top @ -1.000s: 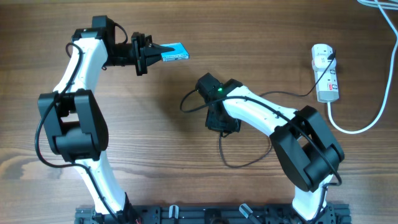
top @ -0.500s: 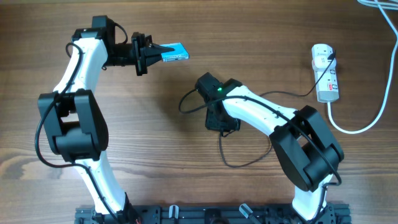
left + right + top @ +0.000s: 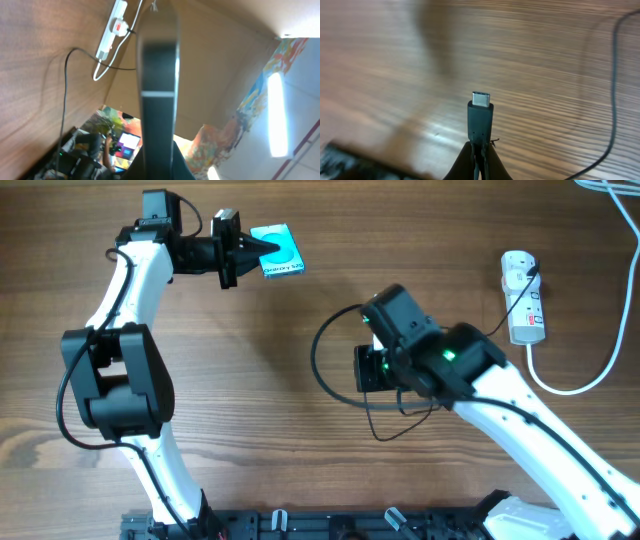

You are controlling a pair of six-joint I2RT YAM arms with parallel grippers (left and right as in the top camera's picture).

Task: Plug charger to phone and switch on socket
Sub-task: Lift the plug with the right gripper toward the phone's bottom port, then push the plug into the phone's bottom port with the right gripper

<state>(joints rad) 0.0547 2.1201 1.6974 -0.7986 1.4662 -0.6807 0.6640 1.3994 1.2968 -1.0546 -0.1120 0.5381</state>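
The phone (image 3: 281, 253), with its cyan-blue screen, is held off the table at the back left by my left gripper (image 3: 252, 248), which is shut on its edge. In the left wrist view the phone (image 3: 159, 75) shows edge-on as a dark upright strip between the jaws (image 3: 161, 167). My right gripper (image 3: 367, 369) is near the table's middle, shut on the charger's plug tip (image 3: 480, 114), which points away from the jaws (image 3: 479, 159). The thin black charger cable (image 3: 330, 340) loops round to the socket (image 3: 523, 298) at the right, where its black plug sits.
A thick white cable (image 3: 610, 350) curves from the socket toward the back right corner. The socket also shows far off in the left wrist view (image 3: 113, 29). Slack black cable (image 3: 385, 430) lies on the wood in front of the right arm.
My left gripper has turned the phone, so more of its screen faces up. My right arm has risen, carrying the charger tip; the cable loop shifted with it.
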